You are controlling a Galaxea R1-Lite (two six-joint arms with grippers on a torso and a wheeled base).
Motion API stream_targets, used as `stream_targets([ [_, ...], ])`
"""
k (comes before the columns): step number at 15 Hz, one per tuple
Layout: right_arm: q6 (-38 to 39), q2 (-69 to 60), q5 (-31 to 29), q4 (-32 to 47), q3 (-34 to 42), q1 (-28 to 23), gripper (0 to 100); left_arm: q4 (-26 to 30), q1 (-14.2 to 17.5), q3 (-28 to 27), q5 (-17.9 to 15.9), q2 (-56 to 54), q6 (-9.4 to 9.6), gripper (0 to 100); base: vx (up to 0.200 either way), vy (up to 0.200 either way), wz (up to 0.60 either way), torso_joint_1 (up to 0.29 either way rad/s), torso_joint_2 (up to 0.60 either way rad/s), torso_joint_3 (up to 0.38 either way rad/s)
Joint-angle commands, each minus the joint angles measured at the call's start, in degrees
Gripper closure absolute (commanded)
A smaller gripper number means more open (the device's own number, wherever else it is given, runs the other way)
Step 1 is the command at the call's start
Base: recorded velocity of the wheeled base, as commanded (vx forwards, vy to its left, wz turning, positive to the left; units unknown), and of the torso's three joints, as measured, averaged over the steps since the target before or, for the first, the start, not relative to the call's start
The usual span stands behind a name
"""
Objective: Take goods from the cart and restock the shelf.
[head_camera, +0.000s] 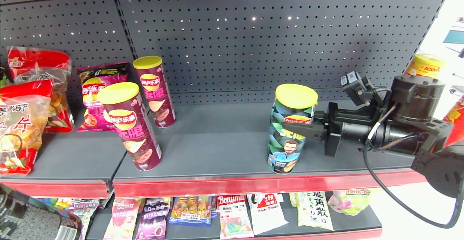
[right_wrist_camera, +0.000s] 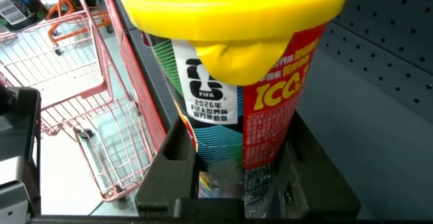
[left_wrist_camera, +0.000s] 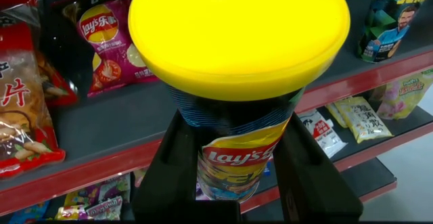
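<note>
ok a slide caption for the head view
Right gripper clamps a yellow-lidded green chip can near the shelf front edge, two purple cans and snack bags to its left.

Dark grey shelf (head_camera: 224,138), red along its front edge; the back panel (head_camera: 272,33) is the same grey, dotted with rows of holes. The front maroon can (head_camera: 132,131) and rear maroon can (head_camera: 156,91) wear yellow lids. The teal can (head_camera: 290,153) in the black right gripper (head_camera: 295,128) is faceted green, teal and black, also yellow-lidded. The left gripper (left_wrist_camera: 240,180), black too, carries a blue-green can (left_wrist_camera: 237,34) with a yellow lid. There's a magenta bag (head_camera: 99,95) and a pinkish-red wire cart (right_wrist_camera: 88,95).
</note>
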Motion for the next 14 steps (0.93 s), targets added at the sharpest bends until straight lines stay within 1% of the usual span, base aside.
stream_targets([
  [1, -0.1, -0.01, 0.0, 0.08, 0.76, 0.0, 100, -0.01, -0.01, 0.0, -0.01, -0.04, -0.01, 100, 0.0, 0.0, 0.0, 0.0, 0.0, 0.0],
  [5, -1.5, 0.08, 0.0, 0.08, 1.46, 0.0, 100, -0.01, -0.01, 0.0, -0.01, -0.13, -0.01, 100, 0.0, 0.0, 0.0, 0.0, 0.0, 0.0],
  [12, -1.77, 0.52, 0.0, 0.08, 0.94, 0.08, 100, -0.01, -0.01, 0.09, -0.01, -0.13, -0.01, 100, 0.0, 0.0, 0.0, 0.0, 0.0, 0.0],
  [13, -2.21, 0.6, 0.0, 0.08, 0.85, 0.08, 0, -0.01, -0.01, 0.0, -0.01, -0.13, -0.01, 100, 0.0, 0.0, 0.0, 0.0, 0.0, 0.0],
  [14, -2.47, 0.6, 0.0, 0.08, 0.94, 0.08, 0, -0.01, -0.01, 0.0, -0.01, -0.13, -0.01, 100, 0.0, 0.0, 0.0, 0.0, 0.0, 0.0],
])
